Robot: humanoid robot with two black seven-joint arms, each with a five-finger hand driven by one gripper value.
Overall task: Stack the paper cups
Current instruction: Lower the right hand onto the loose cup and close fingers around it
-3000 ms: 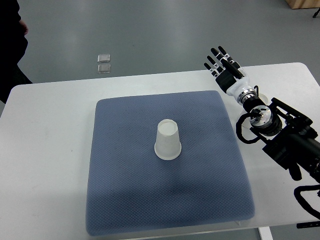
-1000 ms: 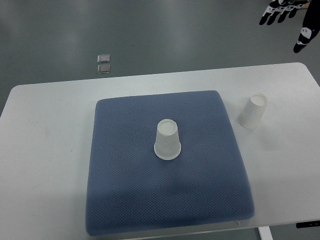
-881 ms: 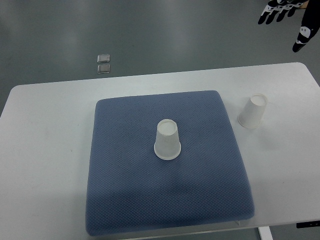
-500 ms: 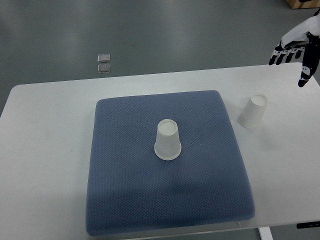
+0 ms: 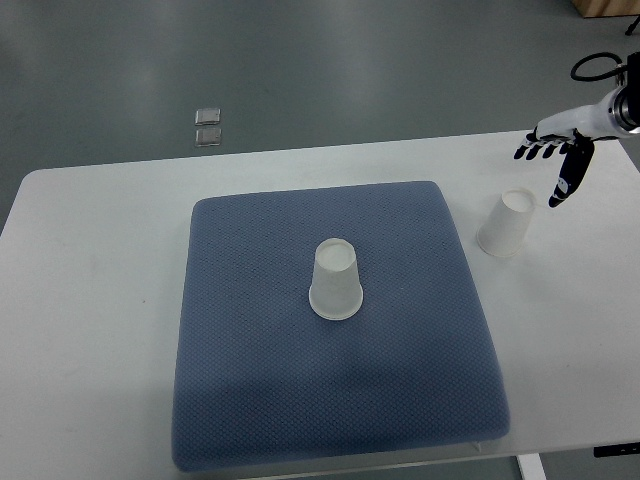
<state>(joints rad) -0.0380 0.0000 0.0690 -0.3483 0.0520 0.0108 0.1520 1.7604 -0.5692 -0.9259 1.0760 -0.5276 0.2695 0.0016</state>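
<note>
One white paper cup [image 5: 335, 280] stands upside down in the middle of the blue mat [image 5: 250, 400]. A second white paper cup [image 5: 506, 223] stands upside down on the white table [image 5: 90, 300], just right of the mat's far right corner. My right hand [image 5: 555, 155] hovers above and to the right of that second cup, its black fingers spread, the thumb pointing down, holding nothing. Its arm comes in from the upper right edge. The left arm is out of the picture.
Two small clear squares [image 5: 208, 126] lie on the grey floor beyond the table's far edge. A brown box corner [image 5: 605, 6] shows at the top right. The table's right edge runs well away from the second cup.
The right hand has come down and to the left from the top right corner, now close to the cup on the table. Both cups stay where they were.
</note>
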